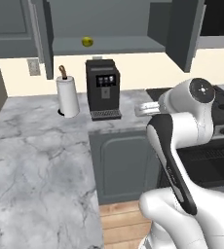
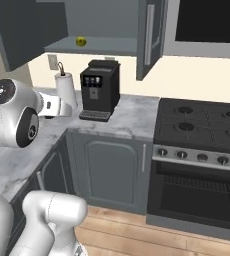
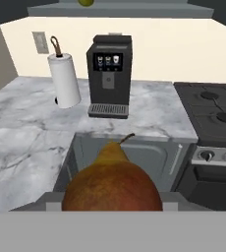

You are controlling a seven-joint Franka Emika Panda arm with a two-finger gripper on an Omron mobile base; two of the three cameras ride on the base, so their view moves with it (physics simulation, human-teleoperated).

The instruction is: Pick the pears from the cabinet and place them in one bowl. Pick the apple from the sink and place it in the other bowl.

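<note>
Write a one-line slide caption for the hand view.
Brownish-red pear held in the jaws, facing coffee machine and paper towels.

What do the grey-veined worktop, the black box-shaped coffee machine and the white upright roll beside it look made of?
The worktop looks like polished marble or marble-look stone: pale grey with darker veins. The coffee machine looks like matte black plastic with a glossy front panel and a ribbed drip tray. The roll looks like soft paper towel on a stand with a brown hooked top.
</note>
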